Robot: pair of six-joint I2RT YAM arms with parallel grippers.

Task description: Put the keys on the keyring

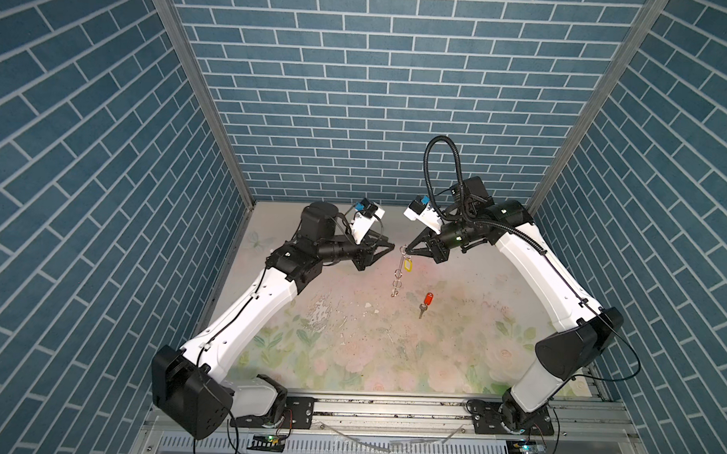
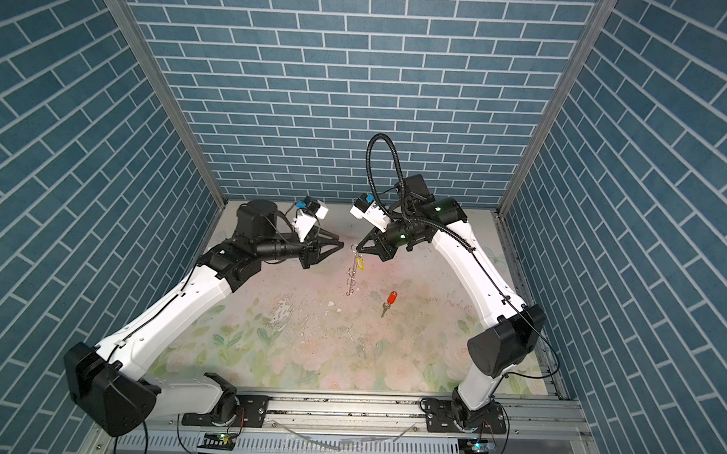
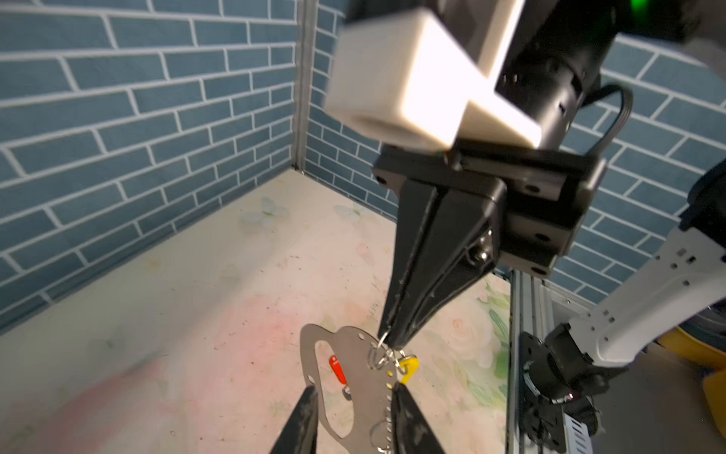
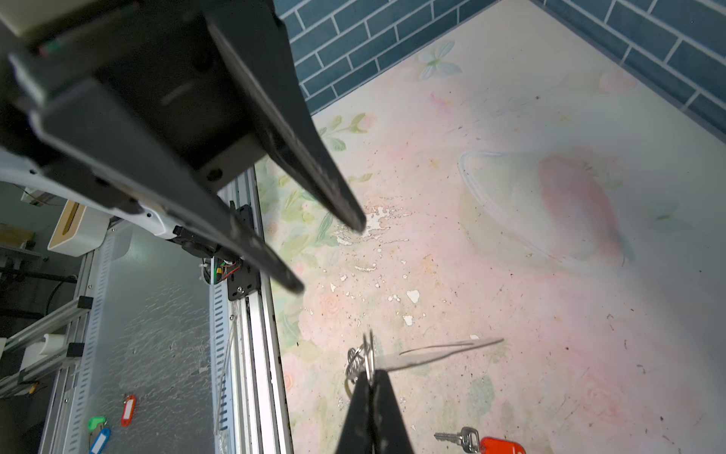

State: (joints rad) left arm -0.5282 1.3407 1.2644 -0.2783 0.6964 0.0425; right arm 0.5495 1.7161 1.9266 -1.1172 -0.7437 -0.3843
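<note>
Left tool (image 1: 390, 248) is up over the far-mid table (image 1: 349, 340) w/ fingers apart, just left of the keyring (image 1: 397, 275). Keyring's dangling from the right tool (image 1: 407, 249), which is clamped on its top ring. Yellow-tag key (image 1: 408, 265) hangs at that top end. Red-tag key (image 1: 425, 304) lies flat on the table, nearer & a bit right.

The left arm (image 1: 267, 303) and right arm (image 1: 531, 263) are wearing white shells, with black joints (image 1: 569, 351) capping them. A black ribbed hose (image 1: 429, 155) is looping off the right arm, and thin black cables (image 1: 249, 301) are running along both. White cameras (image 1: 364, 213) are carrying blue plugs. A green light (image 2: 437, 206) is glowing. The right gripper (image 3: 393, 338) is showing black tapered fingers (image 3: 428, 275) and a silver screw (image 3: 481, 254).
</note>
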